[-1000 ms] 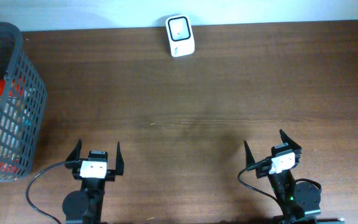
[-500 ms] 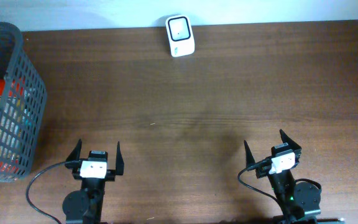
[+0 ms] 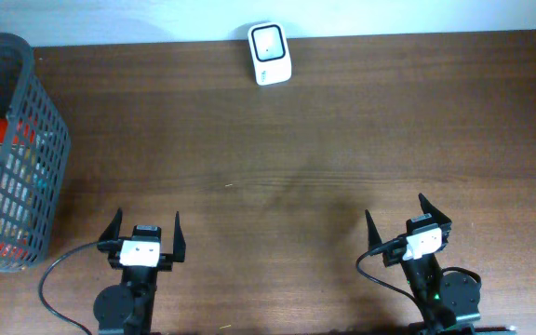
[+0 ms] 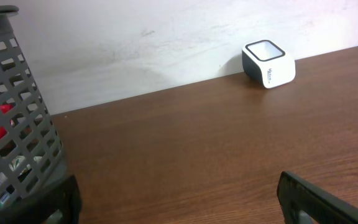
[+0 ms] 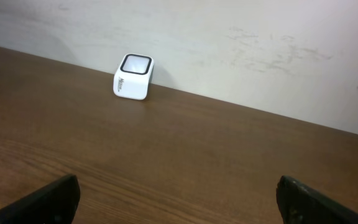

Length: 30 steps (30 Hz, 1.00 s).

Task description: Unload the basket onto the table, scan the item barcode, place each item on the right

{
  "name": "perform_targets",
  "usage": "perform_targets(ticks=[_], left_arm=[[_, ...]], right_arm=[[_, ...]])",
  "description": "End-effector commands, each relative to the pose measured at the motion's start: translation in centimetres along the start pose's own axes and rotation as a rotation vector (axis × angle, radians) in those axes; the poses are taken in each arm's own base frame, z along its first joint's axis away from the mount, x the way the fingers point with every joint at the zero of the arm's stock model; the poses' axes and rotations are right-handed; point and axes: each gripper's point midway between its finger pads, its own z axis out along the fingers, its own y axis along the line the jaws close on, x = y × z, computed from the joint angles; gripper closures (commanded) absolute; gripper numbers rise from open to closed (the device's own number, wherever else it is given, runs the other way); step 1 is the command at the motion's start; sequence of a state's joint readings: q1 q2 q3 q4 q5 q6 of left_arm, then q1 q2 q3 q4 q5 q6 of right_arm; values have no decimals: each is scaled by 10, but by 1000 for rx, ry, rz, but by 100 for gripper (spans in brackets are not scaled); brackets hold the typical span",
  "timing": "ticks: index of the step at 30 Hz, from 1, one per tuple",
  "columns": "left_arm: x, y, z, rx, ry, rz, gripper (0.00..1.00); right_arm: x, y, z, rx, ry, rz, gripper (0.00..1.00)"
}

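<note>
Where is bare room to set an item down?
The table is bare from the basket rightward, between the scanner at the back and the left gripper and right gripper in front. Crowded only inside the basket.

Overhead looks down; both low wrist views share the scanner (image 3: 270, 54).

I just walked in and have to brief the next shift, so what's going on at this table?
Nothing is being handled at this moment. The left arm and the right arm sit at the near edge of the table, both with jaws open and empty. The items to scan lie in the grey basket at the left edge, none picked up yet. The white barcode scanner stands alone at the far edge by the wall, its window facing up.
</note>
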State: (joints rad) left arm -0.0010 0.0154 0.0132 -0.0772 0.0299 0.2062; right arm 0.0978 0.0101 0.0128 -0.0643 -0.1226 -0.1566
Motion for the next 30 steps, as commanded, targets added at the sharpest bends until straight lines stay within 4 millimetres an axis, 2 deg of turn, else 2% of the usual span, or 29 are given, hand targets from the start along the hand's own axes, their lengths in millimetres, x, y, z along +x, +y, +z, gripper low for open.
perform_targets(ticks=[1,5,10,13,17,20,23,27,29,30], left_arm=[[-1,-1,0,4,-8,5,1],[-29,-14,-3,86,-124,13,1],[-49,-11,-8,98,-136,-45,1],[-76,-6,-12,101,-120,-45,1],[-112,1,-4,119,-65,-50,1],[-143,1,10,172,12,-59,1],[-171,6,36,216,228,-83,1],[-190,11,67,267,532,-117,1],[-194,12,80,284,631,-128,1],[-189,11,90,292,685,-133,1]], right_arm=[[2,0,0,-3,1,8,1],[2,0,0,-3,1,8,1],[2,0,0,-3,1,8,1],[2,0,0,-3,1,8,1],[2,0,0,-3,1,8,1],[2,0,0,-3,1,8,1],[2,0,0,-3,1,8,1],[2,0,0,-3,1,8,1],[2,0,0,-3,1,8,1],[2,0,0,-3,1,8,1]])
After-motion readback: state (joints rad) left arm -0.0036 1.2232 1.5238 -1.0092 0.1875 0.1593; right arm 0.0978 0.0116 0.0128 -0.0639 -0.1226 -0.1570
